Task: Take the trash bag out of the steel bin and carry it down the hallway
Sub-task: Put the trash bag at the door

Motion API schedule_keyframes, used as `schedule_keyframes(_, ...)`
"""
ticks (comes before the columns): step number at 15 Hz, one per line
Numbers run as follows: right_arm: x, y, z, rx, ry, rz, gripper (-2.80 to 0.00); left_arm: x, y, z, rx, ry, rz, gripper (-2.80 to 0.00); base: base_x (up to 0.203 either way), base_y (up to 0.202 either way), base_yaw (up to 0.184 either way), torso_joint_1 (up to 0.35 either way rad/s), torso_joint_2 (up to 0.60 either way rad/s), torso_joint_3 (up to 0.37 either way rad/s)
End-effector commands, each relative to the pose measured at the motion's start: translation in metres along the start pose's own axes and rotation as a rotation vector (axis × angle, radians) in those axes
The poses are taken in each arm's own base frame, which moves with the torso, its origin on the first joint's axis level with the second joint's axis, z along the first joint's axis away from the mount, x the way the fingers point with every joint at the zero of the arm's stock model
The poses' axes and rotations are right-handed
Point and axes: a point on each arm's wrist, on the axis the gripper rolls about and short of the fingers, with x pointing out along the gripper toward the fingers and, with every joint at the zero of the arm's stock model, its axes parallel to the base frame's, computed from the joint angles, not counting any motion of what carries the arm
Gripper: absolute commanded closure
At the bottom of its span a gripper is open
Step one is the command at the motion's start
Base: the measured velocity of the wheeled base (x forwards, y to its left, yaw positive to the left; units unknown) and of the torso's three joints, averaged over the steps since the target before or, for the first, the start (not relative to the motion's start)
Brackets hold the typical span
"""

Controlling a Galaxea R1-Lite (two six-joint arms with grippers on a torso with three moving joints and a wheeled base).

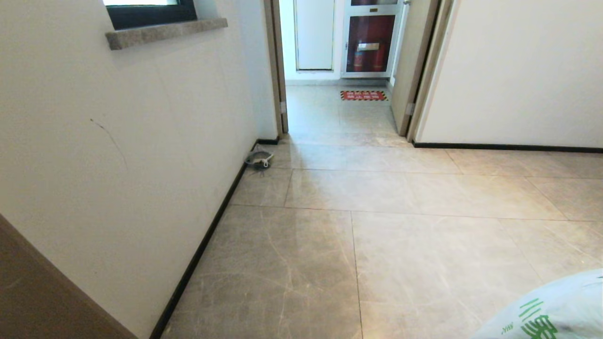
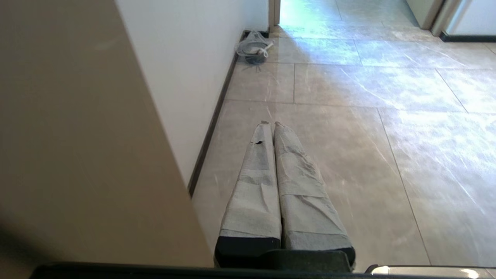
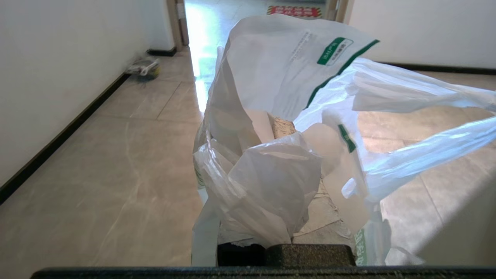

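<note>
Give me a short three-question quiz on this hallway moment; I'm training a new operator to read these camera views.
1. True or false: the trash bag is held in the right gripper.
2. What lies by the baseboard near the doorway? A) small greyish bag B) a shoe C) a box
3. Fill in: the left gripper is ____ and holds nothing.

Key: 1 true; 2 A; 3 shut

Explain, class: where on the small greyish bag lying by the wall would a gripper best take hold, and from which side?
Probably the white tie atop the small greyish bag. It sticks out toward the open floor, while the wall blocks the other side, so come from above on the floor side.
</note>
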Motion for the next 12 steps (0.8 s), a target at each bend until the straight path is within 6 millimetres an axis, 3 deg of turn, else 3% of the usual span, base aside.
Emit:
schedule_keyframes(1, 0.0022, 0.0006, -0.0112, -0.001, 0.040, 0.001, 0.00, 0.0000, 0.0000, -0.0001, 0.000, 0.000, 0.000, 0.00, 0.193, 0.000, 0.002, -0.002, 0.00, -0.002)
schedule_keyframes(12, 0.0022, 0.0006, -0.0112, -0.001, 0.040, 0.001, 0.00, 0.0001, 0.0000, -0.0004, 0.000, 0.002, 0.000, 0.00, 0.194, 0.000, 0.000, 0.003, 0.00, 0.002)
